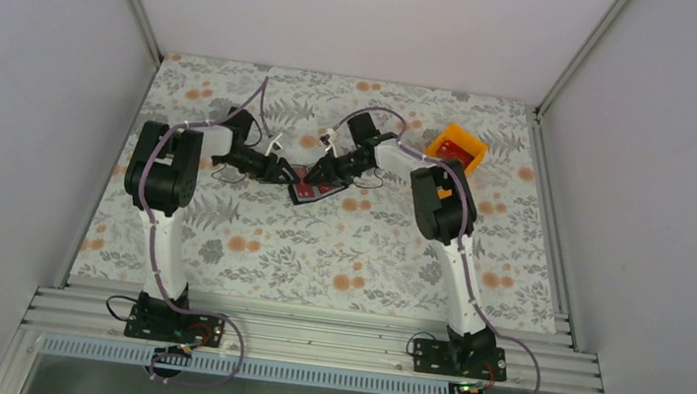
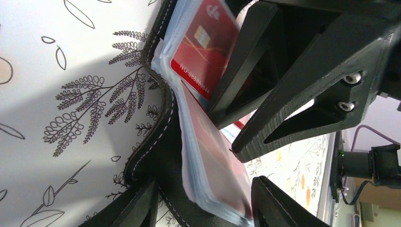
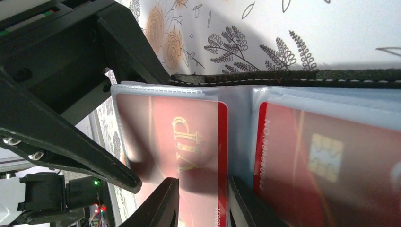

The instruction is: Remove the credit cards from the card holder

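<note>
The small flat black bifold card holder (image 1: 308,192) lies spread open on the floral-patterned tabletop (image 1: 318,253), and the thin red rectangular credit cards (image 3: 331,156) sit inside it behind its clear plastic sleeves (image 2: 189,189). The left fingers (image 2: 142,208) straddle one end of the card holder, leather and sleeve stack between them. Whether they press on it I cannot tell. The right fingers (image 3: 158,208) come in from the card holder's other side, set a little apart over the inner edge of the gold-lettered VIP card (image 3: 184,142), not clamped on it. The step in hand looks like the extraction of one card, with the pinch not yet made. The next move probably calls for the right fingers to catch the card's bare edge and not the sleeve, then slide it out along the pocket while the left fingers steady the card holder. An orange plastic bin (image 1: 471,157) stands well beyond the card holder on its right side.
</note>
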Available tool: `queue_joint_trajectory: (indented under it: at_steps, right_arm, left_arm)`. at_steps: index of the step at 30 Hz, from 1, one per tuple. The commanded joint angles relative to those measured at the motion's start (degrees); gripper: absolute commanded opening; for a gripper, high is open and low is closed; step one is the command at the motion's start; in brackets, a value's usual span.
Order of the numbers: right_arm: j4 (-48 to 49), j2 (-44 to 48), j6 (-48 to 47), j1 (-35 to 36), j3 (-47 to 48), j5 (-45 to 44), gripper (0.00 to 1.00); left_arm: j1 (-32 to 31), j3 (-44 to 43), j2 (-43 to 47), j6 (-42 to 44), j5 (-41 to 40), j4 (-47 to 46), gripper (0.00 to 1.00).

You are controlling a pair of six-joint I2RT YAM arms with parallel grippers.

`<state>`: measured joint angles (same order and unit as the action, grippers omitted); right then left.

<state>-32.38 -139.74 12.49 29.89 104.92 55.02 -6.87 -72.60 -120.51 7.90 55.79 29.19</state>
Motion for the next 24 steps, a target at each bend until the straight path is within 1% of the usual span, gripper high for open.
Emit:
queue_joint_trajectory:
  at_steps: [1, 3, 5, 9, 11, 16, 18, 20, 22, 24]
  right_arm:
    - [5.32, 1.62, 3.13, 1.47, -2.50, 1.85, 0.27]
    - [6.83, 1.71, 3.93, 1.54, -3.20, 2.46, 0.25]
    - [7.66, 2.07, 4.15, 1.61, -3.45, 2.82, 0.25]
    - [6.70, 3.37, 2.76, 1.71, -3.34, 2.10, 0.25]
    - [5.62, 4.16, 1.42, 1.64, -3.48, 1.98, 0.25]
    - [7.77, 9.51, -1.81, -0.05, -8.08, 5.22, 0.26]
    - [7.53, 11.16, -4.69, -0.53, -9.25, 6.86, 0.31]
    - [4.92, 10.98, -7.93, -0.62, -8.45, 8.66, 0.34]
    - [3.69, 10.51, -9.49, -0.55, -8.13, 8.40, 0.35]
    - [4.49, 10.57, -9.88, -0.75, -8.66, 7.49, 0.34]
  left_arm:
    - [-0.09, -0.42, -1.90, -0.21, -0.57, -0.96, 0.50]
    - [-0.23, -0.87, -2.84, -0.45, 1.70, -0.53, 0.46]
    - [-0.25, -1.41, -3.89, -0.42, 3.29, 0.32, 0.36]
    - [-0.16, -1.58, -4.29, -0.10, 3.68, 0.52, 0.12]
    - [-0.11, -1.58, -4.07, 0.32, 3.95, 0.67, 0.03]
    - [0.19, -1.27, -2.54, 3.34, 4.30, 1.80, 0.02]
    - [0.19, -0.60, -1.26, 5.05, 4.07, 1.71, 0.02]
    - [0.13, -0.27, 0.01, 6.65, 4.10, 1.53, 0.02]
    - [0.02, 0.30, 1.22, 7.47, 3.05, 0.65, 0.02]
    - [-0.03, 1.55, 2.96, 7.74, 0.85, -1.22, 0.02]
